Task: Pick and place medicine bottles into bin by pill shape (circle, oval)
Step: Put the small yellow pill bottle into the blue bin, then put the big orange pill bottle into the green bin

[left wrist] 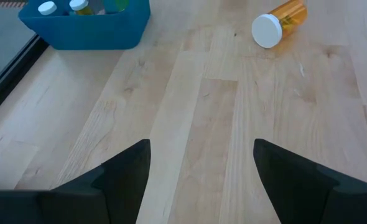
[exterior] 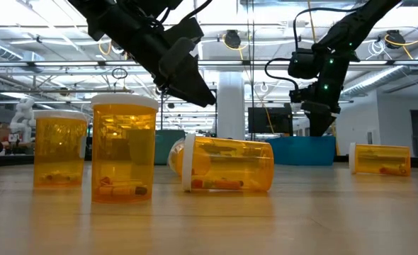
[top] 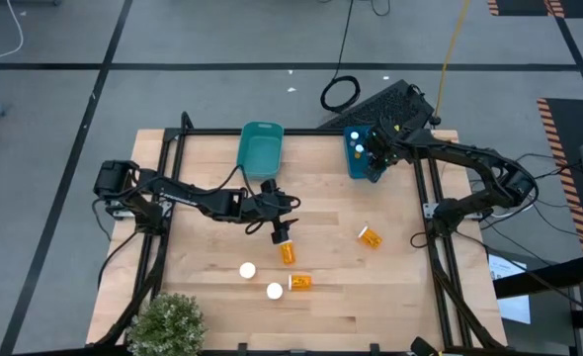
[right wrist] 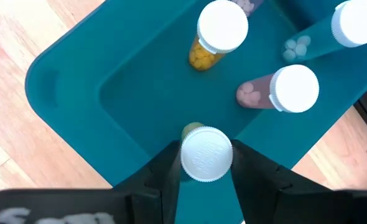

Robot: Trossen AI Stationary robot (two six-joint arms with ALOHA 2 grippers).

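Note:
My left gripper [top: 283, 233] [left wrist: 202, 174] hovers open over the table's middle with only bare wood between its fingers. An orange medicine bottle [top: 288, 253] lies just beside it on the near side. Two more bottles [top: 247, 269] [top: 274, 291] stand upright, white caps up. Two others lie on their sides [top: 299, 282] [top: 371, 236]. My right gripper [top: 374, 154] [right wrist: 206, 163] is over the blue bin [top: 361, 163] at the far right, shut on a white-capped bottle [right wrist: 206, 154]. At least four other bottles [right wrist: 222, 28] [right wrist: 293, 88] [right wrist: 356, 23] lie in that bin. My right gripper pinches the bottle between its two fingers at the sides of the white cap [right wrist: 190, 163]. The fingers come from above, pointing down into the blue bin. The cap faces the wrist and the body [right wrist: 193, 129] points away, above the bin's floor [right wrist: 146, 93].
A green bin [top: 260, 148] stands at the far middle of the table. A potted plant [top: 168, 321] sits at the near left corner. Bare wood lies between the lying bottles and the blue bin. A black panel [top: 385, 102] rests beyond the far edge.

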